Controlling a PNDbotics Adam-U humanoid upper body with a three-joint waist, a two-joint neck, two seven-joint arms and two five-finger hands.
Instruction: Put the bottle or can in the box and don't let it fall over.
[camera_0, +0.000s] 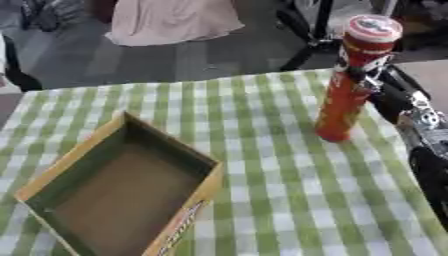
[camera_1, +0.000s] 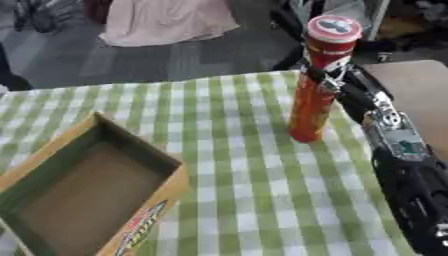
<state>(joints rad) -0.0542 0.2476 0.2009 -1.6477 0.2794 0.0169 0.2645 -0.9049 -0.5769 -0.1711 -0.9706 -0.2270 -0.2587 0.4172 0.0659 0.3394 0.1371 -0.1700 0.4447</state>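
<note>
I see a tall red cylindrical can (camera_0: 354, 82) at about two o'clock on the table, a crisp-tube shape with a round pale lid printed in red. It stands upright, tilted a touch, its base on the green-and-white checked tablecloth (camera_0: 289, 200), which looks like soft woven fabric lying flat.

My right hand (camera_1: 337, 82) comes in from the three o'clock side on a black arm with silver joints. Its dark fingers are curled round the upper middle of the can, just below the lid, so it is holding the can.

The cardboard box (camera_0: 122, 187) sits at about eight o'clock, well apart from the can. It is an open rectangular tray with thin tan walls, a plain brown floor with darker greenish inner sides, and printed lettering along its outer near wall. Nothing lies inside it.

My left hand does not show in either view.
</note>
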